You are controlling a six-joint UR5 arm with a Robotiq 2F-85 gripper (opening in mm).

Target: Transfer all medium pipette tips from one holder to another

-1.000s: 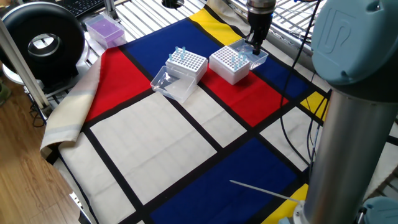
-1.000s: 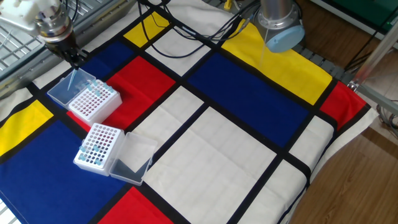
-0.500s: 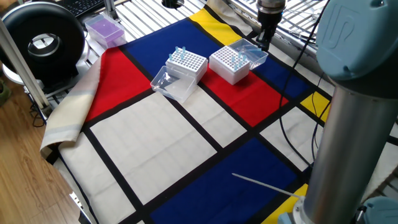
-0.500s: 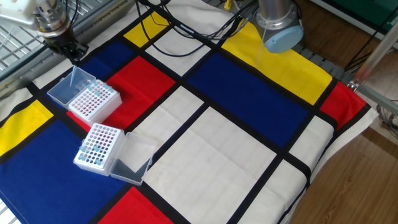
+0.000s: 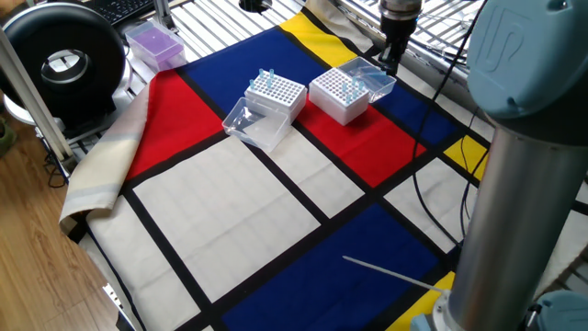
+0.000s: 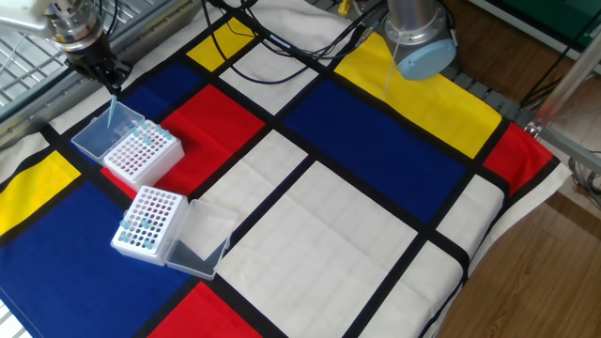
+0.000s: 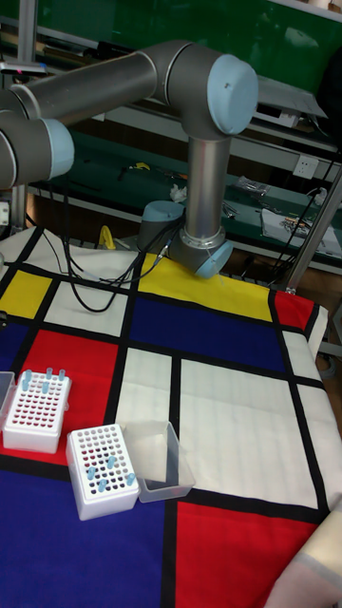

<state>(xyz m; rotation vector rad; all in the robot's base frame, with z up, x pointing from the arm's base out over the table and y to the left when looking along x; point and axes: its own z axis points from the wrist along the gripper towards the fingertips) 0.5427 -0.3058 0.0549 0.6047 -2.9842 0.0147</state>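
1. The tabletop (image 6: 394, 235) is covered by a cloth of red, blue, yellow and white blocks with black lines (image 5: 230, 202).
2. Two white perforated boxes (image 5: 276, 95) (image 5: 339, 95) rest on it, each with an open clear lid.
3. Black cables (image 6: 282, 42) trail over the cloth's far edge.

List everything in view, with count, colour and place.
holders: two, white perforated boxes with clear lids hinged open, one on the red patch, the other at the edge of the blue patch.
tips: pale blue, a few at one end of the holder on red, several scattered in the other; count too small to tell.
cloth: one, red, blue, yellow and white blocks with black lines, covering the table.
purple box: one, beyond the cloth's corner.
black round device: one, beside the purple box.
cables: black, several, across the cloth near the arm's base.
arm: one, grey with blue caps.
gripper: one, above the open lid of the holder on red.
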